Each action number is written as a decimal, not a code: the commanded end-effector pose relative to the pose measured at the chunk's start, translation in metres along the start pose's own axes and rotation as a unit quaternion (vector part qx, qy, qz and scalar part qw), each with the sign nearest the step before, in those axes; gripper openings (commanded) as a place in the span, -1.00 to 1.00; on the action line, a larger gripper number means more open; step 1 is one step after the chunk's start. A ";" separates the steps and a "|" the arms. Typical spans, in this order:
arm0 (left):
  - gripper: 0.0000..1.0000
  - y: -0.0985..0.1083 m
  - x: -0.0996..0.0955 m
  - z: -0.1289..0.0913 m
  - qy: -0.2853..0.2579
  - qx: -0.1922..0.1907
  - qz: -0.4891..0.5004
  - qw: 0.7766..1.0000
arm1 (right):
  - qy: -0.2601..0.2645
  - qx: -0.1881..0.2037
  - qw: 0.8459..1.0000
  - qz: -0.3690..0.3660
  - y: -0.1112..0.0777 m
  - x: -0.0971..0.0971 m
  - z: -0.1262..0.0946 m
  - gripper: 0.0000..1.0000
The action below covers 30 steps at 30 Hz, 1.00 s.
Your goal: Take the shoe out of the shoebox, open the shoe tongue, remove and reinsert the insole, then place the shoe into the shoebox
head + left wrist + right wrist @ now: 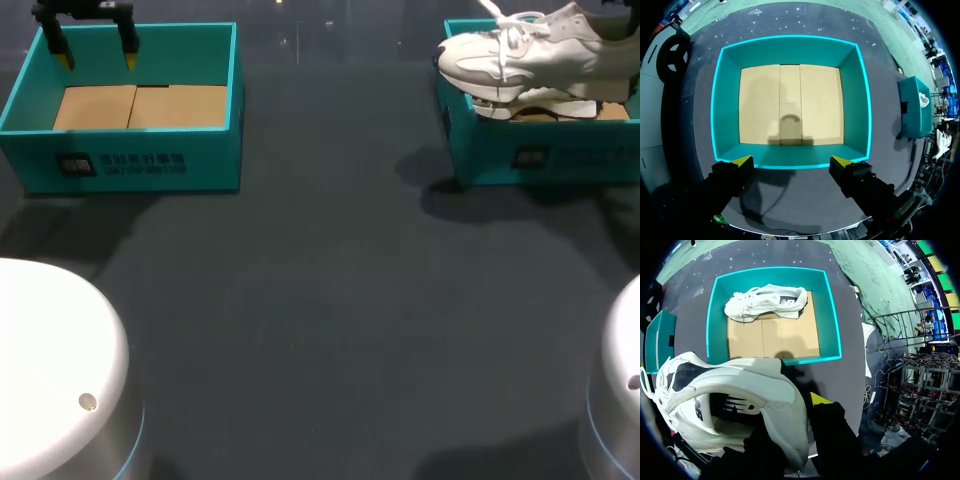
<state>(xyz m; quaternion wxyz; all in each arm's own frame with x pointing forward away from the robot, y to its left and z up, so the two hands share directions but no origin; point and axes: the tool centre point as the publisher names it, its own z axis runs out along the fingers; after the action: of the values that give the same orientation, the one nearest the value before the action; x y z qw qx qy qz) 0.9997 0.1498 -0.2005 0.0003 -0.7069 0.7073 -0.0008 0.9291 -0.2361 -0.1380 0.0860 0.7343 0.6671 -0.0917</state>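
My right gripper [797, 415] is shut on the heel of a white shoe [725, 400] and holds it in the air above the right teal shoebox [832, 315]. Only one yellow fingertip [819, 399] shows beside the heel. A second white shoe [767, 301] lies on its side on the cardboard floor at the far wall of that box. In the head view the held shoe [520, 55] hangs over the right shoebox [540, 155] with its toe past the box's left wall. My left gripper [97, 58] [791, 162] stands open and empty above the left teal box [125, 160].
The left teal box [790, 45] holds only its cardboard floor. A dark table mat [320, 300] stretches between and in front of the two boxes. White rounded arm bases [55, 370] stand at the near corners.
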 end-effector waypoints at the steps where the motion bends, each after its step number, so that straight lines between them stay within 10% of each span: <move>1: 1.00 0.000 0.000 0.000 0.000 0.000 0.000 1.000 | 0.001 -0.001 1.000 0.000 -0.001 -0.001 -0.002 -1.00; 18: 1.00 0.000 0.000 0.000 0.000 0.000 0.000 1.000 | -0.053 -0.035 0.998 0.015 -0.123 0.074 -0.012 -1.00; 30: 1.00 0.000 0.000 0.000 0.000 0.000 0.000 1.000 | -0.053 -0.035 0.998 0.015 -0.123 0.074 -0.012 -1.00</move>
<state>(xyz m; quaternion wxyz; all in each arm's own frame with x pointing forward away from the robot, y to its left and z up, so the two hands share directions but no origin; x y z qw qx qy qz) 0.9996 0.1498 -0.2005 0.0004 -0.7069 0.7073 -0.0008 0.8168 -0.1480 -0.1457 0.1466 0.7351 0.6524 -0.1118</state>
